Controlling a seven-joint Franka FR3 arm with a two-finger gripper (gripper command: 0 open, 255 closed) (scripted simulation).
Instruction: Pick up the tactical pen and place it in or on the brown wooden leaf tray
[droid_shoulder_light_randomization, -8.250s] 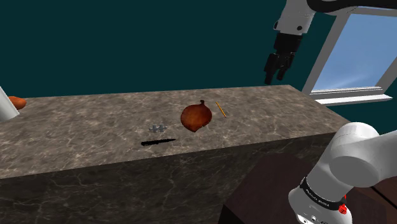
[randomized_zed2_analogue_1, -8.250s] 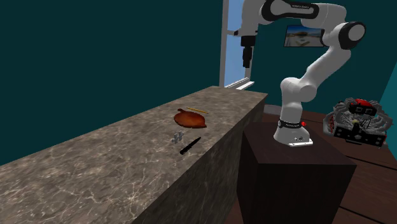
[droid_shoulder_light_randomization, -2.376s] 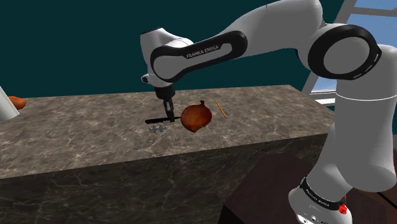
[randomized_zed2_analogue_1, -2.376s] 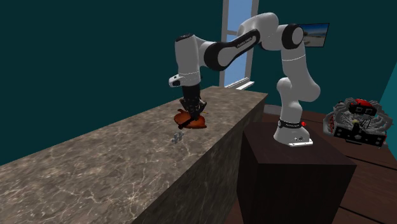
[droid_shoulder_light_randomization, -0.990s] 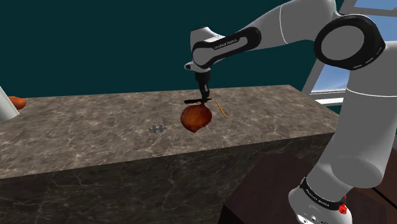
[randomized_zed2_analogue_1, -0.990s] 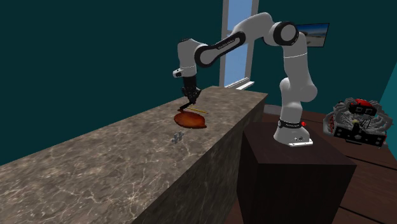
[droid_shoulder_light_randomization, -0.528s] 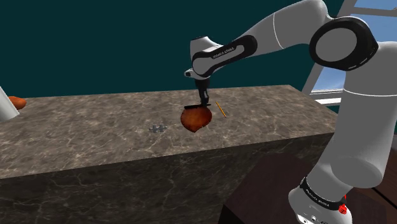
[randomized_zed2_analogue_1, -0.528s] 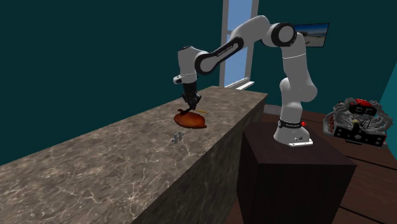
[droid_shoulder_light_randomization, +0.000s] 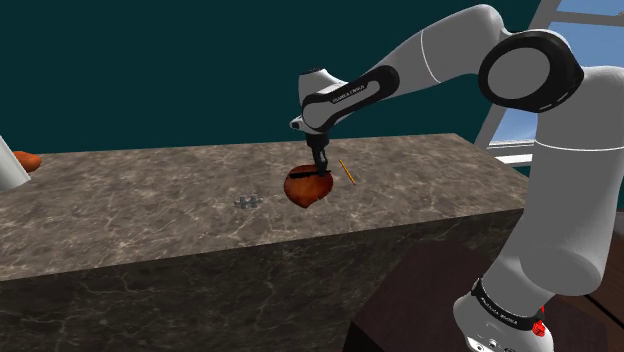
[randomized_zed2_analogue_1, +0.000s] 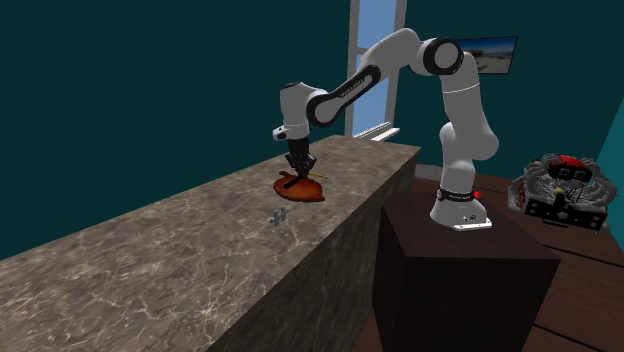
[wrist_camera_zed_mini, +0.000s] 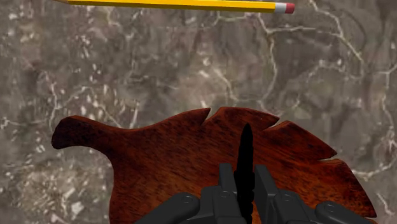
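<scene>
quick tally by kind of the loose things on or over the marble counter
brown wooden leaf-shaped tray: 1
slim black pen, held over the tray: 1
yellow pencil with a pink eraser: 1
small grey cluster of pieces: 1
orange object at the counter's end: 1
white object cut off beside it: 1
total: 6

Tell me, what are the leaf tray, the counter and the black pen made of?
The leaf tray looks like wood: reddish brown, dark grain streaks, a soft shine. The counter looks like polished stone, maybe marble: grey-brown with pale veins. The pen is plain flat black; metal or plastic, I cannot tell.
</scene>
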